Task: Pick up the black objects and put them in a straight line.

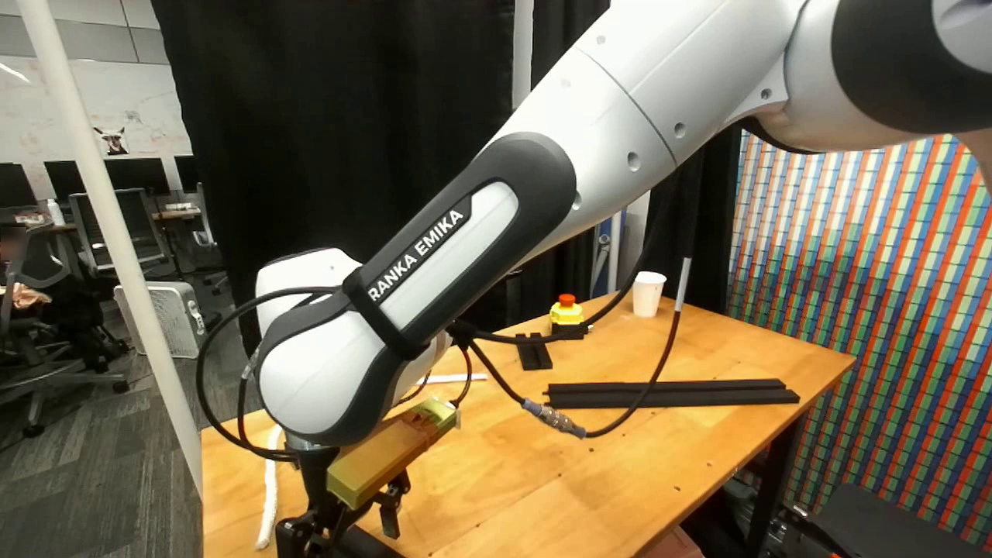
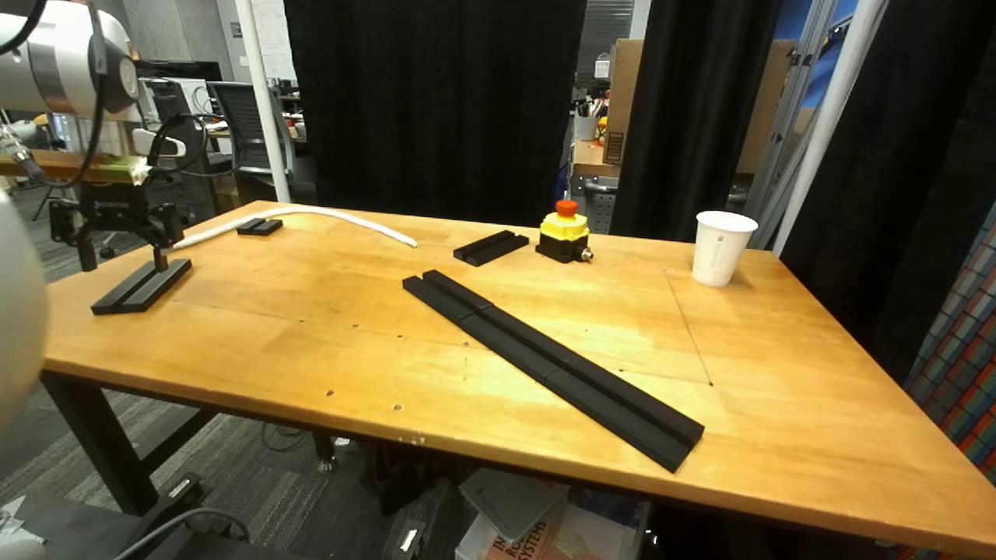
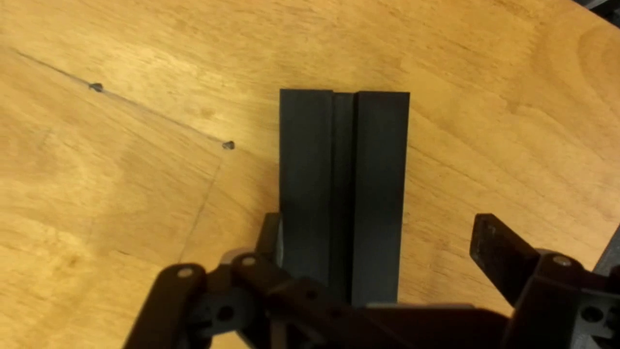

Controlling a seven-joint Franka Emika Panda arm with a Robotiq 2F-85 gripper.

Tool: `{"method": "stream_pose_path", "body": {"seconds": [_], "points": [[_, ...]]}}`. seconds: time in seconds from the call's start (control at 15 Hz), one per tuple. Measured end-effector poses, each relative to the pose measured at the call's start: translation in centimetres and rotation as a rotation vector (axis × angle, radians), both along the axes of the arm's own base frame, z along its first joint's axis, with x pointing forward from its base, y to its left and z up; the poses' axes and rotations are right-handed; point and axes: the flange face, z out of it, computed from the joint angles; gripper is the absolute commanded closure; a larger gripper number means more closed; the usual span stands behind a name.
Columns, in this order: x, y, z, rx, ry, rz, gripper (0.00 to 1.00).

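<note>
A flat, grooved black bar (image 3: 341, 184) lies on the table under my gripper (image 3: 379, 237), which is open. In the wrist view the bar runs between the fingers, close beside the left one and clearly apart from the right one; its lower end is hidden by the gripper. In an exterior view the same bar (image 2: 144, 286) shows beneath the gripper (image 2: 124, 263) near the table's left side. Several more black bars stand end to end as one straight strip (image 2: 545, 358), with seams visible. Another grooved black piece (image 2: 492, 247) lies apart behind the strip.
A small black block (image 2: 259, 226) lies beside a curved white cord (image 2: 334, 211) at the back left. An emergency stop button (image 2: 563, 233) and a white paper cup (image 2: 720, 249) stand toward the back. The wooden table (image 2: 817, 404) ends at its front edge near the strip.
</note>
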Motion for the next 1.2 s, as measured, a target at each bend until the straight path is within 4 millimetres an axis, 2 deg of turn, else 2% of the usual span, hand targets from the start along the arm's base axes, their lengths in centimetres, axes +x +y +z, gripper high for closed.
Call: {"method": "stream_pose_path", "body": {"seconds": [0.53, 1.2], "points": [[0.8, -2.2, -1.6, 0.011, -0.013, -0.032, 0.0], [-0.3, -1.5, -2.3, 0.012, -0.005, -0.011, 0.0]]}}
